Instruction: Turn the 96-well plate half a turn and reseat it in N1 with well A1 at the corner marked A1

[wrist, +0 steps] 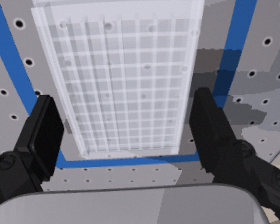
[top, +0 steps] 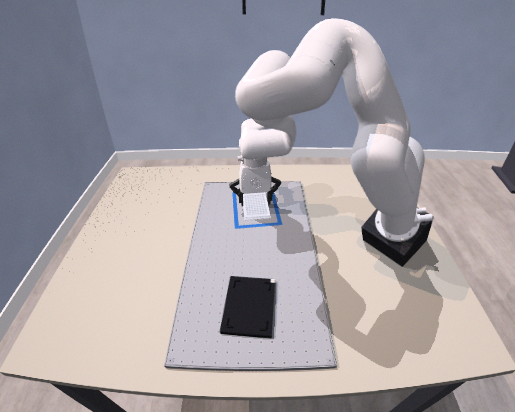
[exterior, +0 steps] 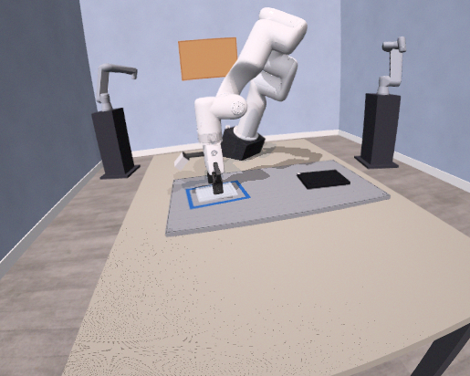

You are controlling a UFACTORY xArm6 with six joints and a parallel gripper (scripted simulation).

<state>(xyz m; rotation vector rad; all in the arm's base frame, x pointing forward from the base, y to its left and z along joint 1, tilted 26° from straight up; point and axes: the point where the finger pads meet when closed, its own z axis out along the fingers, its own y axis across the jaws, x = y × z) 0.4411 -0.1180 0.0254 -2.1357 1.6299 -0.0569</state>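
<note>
From my wrist view, the 96-well plate (wrist: 119, 72) lay flat inside the blue taped outline of B1 (wrist: 240, 41), and my pincer (wrist: 128, 131) was spread to its widest with one black finger on each side of the plate's near end. The left finger (wrist: 43, 136) stood just beside the plate's long left edge and the right finger (wrist: 214, 128) just beside the long right edge; I could not tell whether either one touched it. Nothing was pinched between them. From the top view I saw the pincer (top: 255, 192) low over the far end of the plate (top: 257, 205), with the arm (top: 332, 87) arching over from its black base block (top: 377, 239) at the side of the bench.

The plate and the tape sat on a grey perforated deck (top: 217, 297) that lay along the middle of the tan bench (top: 107, 272). The black nest N1 (top: 248, 306) stood toward the other end of the deck, well apart from the plate, with a small pale mark at one corner (top: 272, 282). Blue-grey walls closed the room in; an orange panel (exterior: 207, 58) hung on the far wall, and two small grey arms stood on dark pedestals (exterior: 112, 143) (exterior: 380, 130) on the wooden floor.

The plate itself looked translucent white, a long rectangle with a fine grid of wells. I could not make out the cut corner.
</note>
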